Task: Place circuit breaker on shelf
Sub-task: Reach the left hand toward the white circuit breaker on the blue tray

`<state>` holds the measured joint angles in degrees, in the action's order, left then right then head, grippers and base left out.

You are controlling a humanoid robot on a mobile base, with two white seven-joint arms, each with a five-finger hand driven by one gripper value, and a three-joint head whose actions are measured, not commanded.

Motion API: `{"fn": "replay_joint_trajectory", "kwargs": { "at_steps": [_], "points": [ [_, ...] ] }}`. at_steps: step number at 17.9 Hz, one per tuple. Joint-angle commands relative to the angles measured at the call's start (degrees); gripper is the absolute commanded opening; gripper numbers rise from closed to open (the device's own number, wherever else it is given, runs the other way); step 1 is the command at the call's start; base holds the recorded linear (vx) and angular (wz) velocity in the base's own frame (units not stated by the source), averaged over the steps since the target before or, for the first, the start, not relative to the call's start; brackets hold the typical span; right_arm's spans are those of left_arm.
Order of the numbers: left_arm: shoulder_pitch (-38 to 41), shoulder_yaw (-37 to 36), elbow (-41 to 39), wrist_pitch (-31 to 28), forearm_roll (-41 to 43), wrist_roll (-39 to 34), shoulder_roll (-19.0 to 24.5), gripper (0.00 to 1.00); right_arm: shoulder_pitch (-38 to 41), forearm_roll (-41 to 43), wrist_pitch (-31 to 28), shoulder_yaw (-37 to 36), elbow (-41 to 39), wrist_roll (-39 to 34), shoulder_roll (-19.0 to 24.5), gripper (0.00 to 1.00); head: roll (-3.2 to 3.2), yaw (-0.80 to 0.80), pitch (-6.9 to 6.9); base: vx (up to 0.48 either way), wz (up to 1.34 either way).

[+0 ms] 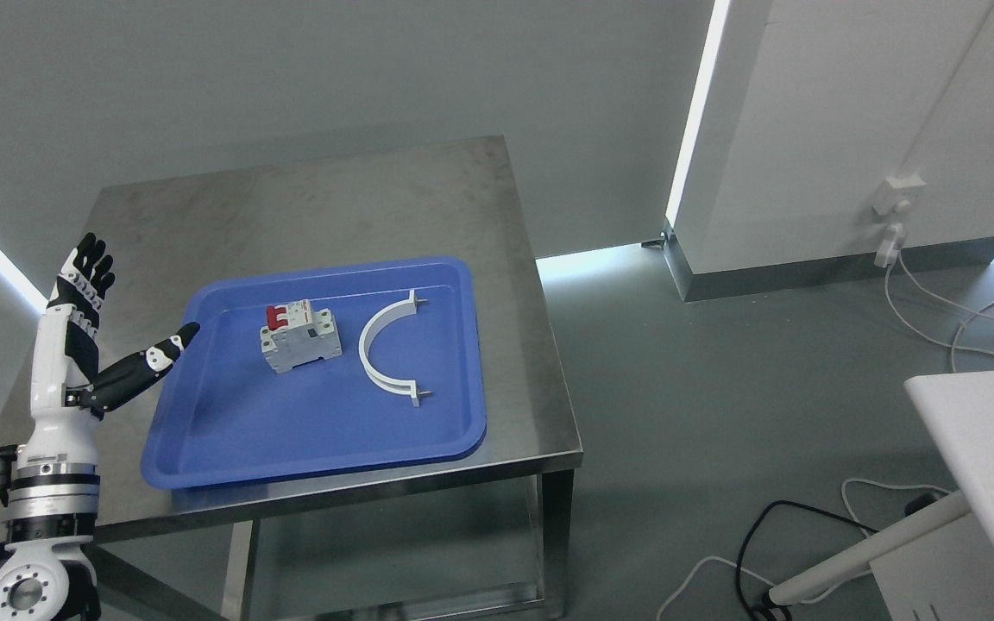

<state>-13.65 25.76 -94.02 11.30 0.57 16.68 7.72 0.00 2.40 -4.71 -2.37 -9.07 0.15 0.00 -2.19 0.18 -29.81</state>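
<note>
A grey circuit breaker [299,336] with red switches stands in a blue tray [229,431] on a steel table [359,207]. My left hand [87,336] is raised over the table's left side, just left of the tray. Its fingers are spread and its thumb [160,355] points toward the tray's left rim. It holds nothing. It is a hand's width left of the breaker. My right arm is not in view. No shelf shows clearly.
A white curved bracket [385,349] lies in the tray right of the breaker. A white surface [989,448] juts in at the right edge. Cables [937,302] run over the floor on the right. A white wall column [808,129] stands behind.
</note>
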Motion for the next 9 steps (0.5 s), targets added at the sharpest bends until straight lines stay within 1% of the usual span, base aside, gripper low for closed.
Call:
{"fn": "replay_joint_trajectory", "kwargs": {
  "at_steps": [1,2,4,5,7,9],
  "points": [
    [2.7,-5.0,-1.0,-0.6,-5.8,3.4,4.9,0.97,1.0,0.0,2.0,0.0,0.0,0.0,-1.0,1.0,0.0,0.0,0.0,0.014,-0.04],
    [2.6,-6.3,-1.0,-0.6,-5.8,3.4,4.5,0.97,1.0,0.0,2.0,0.0,-0.1,0.0,-1.0,1.0,0.0,0.0,0.0,0.014,-0.04],
    [2.0,-9.2,-1.0,-0.6,-5.8,3.5,5.0,0.97,1.0,0.1,2.0,0.0,0.0,0.0,-1.0,1.0,0.0,0.0,0.0,-0.007,0.05],
    [1.8,-11.2,-1.0,-0.6,-5.7,3.6,5.8,0.97,1.0,0.0,2.0,0.0,0.0,0.0,-1.0,1.0,0.0,0.0,0.0,-0.011,0.03],
    [0.6,-14.9,-1.0,-0.7,-5.1,4.6,9.2,0.97,1.0,0.1,2.0,0.0,0.0,0.0,-1.0,1.0,0.0,0.0,0.0,-0.011,0.0],
    [-2.6,-17.1,-0.7,-2.5,-1.6,5.2,10.7,0.98,1.0,0.0,2.0,0.0,0.0,0.0,-1.0,1.0,0.0,0.0,0.0,-0.007,-0.04]
  ]
}}
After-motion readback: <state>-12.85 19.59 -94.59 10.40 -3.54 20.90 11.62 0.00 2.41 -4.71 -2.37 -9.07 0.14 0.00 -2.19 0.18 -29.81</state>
